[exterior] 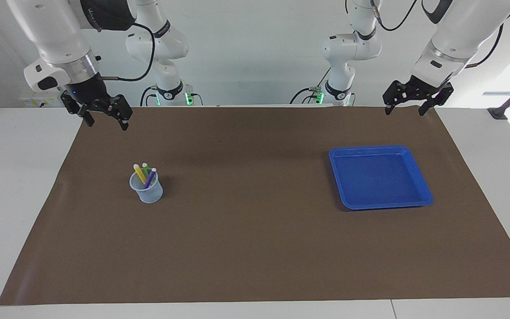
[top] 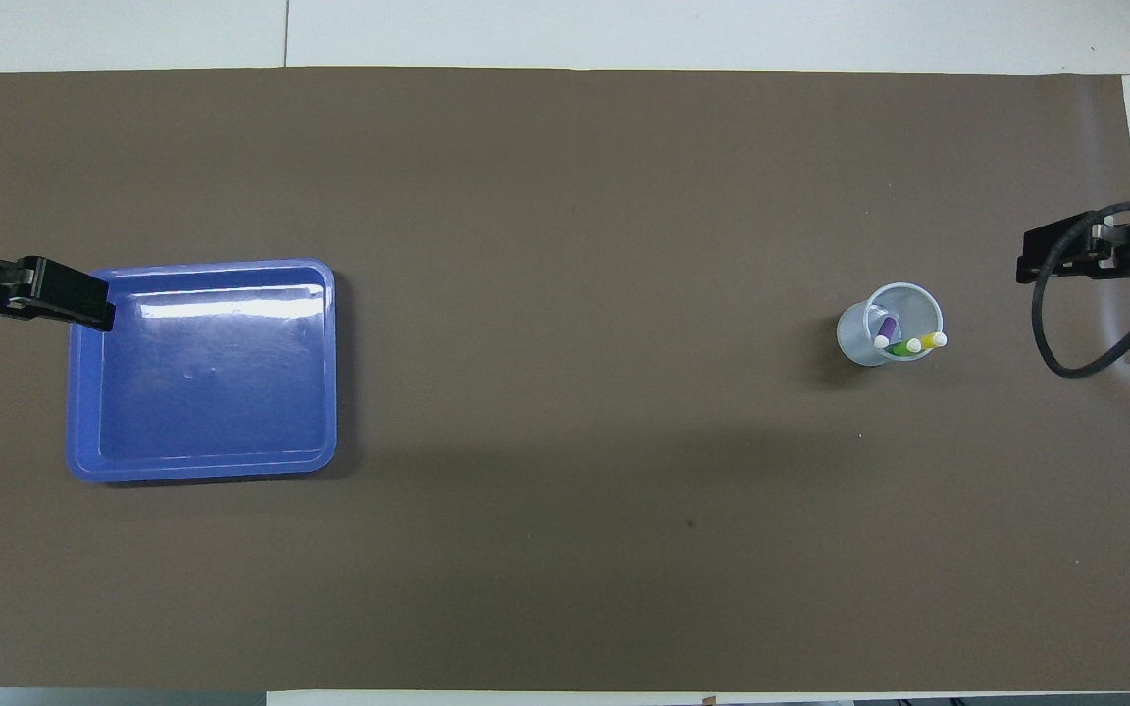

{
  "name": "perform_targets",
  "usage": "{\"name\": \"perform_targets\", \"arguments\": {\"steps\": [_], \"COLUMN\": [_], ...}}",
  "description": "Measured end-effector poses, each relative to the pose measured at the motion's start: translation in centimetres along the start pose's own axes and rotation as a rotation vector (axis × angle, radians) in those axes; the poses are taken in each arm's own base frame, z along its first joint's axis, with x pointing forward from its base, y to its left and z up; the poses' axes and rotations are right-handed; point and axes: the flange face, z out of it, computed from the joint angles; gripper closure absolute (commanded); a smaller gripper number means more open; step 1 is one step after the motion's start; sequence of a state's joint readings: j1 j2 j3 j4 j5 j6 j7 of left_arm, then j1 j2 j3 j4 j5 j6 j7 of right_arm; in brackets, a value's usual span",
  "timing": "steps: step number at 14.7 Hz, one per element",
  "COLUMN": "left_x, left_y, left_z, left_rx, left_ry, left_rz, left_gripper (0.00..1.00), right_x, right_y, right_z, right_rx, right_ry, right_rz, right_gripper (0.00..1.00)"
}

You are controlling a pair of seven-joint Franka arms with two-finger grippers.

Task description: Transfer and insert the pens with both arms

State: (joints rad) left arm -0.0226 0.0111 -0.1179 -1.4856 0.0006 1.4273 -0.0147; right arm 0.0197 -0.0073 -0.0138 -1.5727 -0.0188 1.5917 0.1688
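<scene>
Brown paper matting covers the white table, where a shallow blue plastic tray sits bare and three slim marker pens, yellow, green and purple, already stand in a clear plastic cup. Both arms wait raised, left gripper and right gripper spread wide, holding nothing. With insertion seemingly complete, any further approach should descend vertically to avoid tipping the cup.

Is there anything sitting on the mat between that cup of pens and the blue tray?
Nothing visible. The brown mat is bare between the cup, which holds the three pens, and the blue tray. The right gripper hangs above the mat near the cup, the left gripper near the tray, both open.
</scene>
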Motion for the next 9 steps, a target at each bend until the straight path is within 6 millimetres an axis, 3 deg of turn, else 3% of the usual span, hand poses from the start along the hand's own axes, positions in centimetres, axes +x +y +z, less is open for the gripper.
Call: {"name": "perform_targets", "arguments": {"steps": [9], "left_x": [-0.01], "left_y": [-0.01], "left_z": [0.01], "left_rx": [-0.001], "left_ry": [-0.001], "left_rz": [0.0], "left_gripper": [0.0], "right_x": [-0.45], "right_y": [-0.34], "right_z": [-0.12], "right_rx": [-0.003], "right_ry": [-0.016], "right_rz": [-0.01], "right_gripper": [0.0]}}
